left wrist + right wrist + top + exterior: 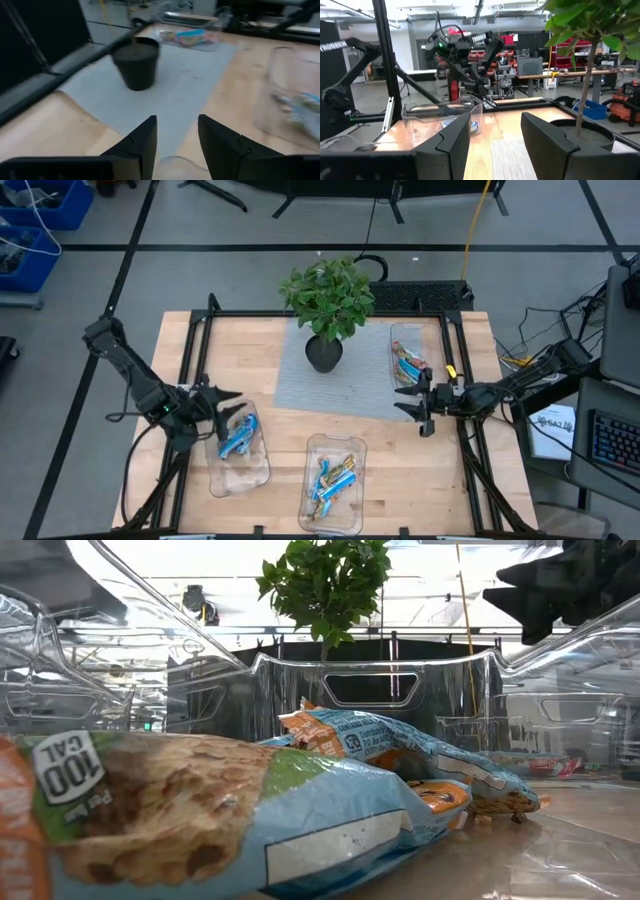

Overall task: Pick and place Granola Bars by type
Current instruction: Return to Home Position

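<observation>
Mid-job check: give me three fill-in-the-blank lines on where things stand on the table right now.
The potted plant stands on the gray ____.
The granola bars lie in ____ clear trays.
The left tool and right tool are both ____, holding nothing.
Missing: mat; three; open.

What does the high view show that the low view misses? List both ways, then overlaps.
High only: the table, mat, left tray, and both arms, left jaws and right jaws open. Low only: the 100 CAL print on the nearest bar. Both: the plant, bars in a clear tray, and one dark arm tip, whose I cannot tell.
</observation>
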You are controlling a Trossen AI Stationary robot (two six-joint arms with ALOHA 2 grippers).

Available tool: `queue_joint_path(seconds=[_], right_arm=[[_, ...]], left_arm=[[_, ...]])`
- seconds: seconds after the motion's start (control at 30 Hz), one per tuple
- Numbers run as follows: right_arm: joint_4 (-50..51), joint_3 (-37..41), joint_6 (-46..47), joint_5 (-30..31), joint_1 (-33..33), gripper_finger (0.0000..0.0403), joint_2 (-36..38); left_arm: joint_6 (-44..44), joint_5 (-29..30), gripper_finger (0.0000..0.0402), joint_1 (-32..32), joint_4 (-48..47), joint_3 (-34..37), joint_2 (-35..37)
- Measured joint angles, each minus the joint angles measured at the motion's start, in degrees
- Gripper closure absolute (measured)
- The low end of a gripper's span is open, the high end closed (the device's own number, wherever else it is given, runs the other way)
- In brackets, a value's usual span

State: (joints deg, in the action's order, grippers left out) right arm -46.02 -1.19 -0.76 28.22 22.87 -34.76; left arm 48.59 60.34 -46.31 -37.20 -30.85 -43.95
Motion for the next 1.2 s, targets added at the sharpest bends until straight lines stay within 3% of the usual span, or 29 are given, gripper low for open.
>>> queue_joint_path(seconds=[0.23, 0.47, 0.7, 0.93, 1.2], right_arm=[[3.3, 0.0, -0.4, 0.0, 0.0, 0.0236, 2.0], [5.8, 0.0, -0.7, 0.0, 0.0, 0.0236, 4.2], [10.7, 0.0, -0.9, -4.7, 0.0, 0.0236, 7.1], [20.7, 0.0, -1.5, -4.6, 0.0, 0.0236, 16.7], [32.5, 0.0, -2.0, -4.8, 0.0, 0.0236, 29.9]], left_arm=[[-3.1, 1.5, 0.0261, 4.6, 3.1, 8.3, 8.8], [-13.3, -5.1, 0.0253, 8.2, 14.3, 17.1, 20.3], [-23.6, -11.0, 0.0254, 13.1, 16.2, 18.9, 29.9], [-30.2, -17.3, 0.0254, 17.0, 15.6, 18.9, 36.0], [-30.5, -22.3, 0.0254, 20.5, 14.1, 18.9, 37.9]])
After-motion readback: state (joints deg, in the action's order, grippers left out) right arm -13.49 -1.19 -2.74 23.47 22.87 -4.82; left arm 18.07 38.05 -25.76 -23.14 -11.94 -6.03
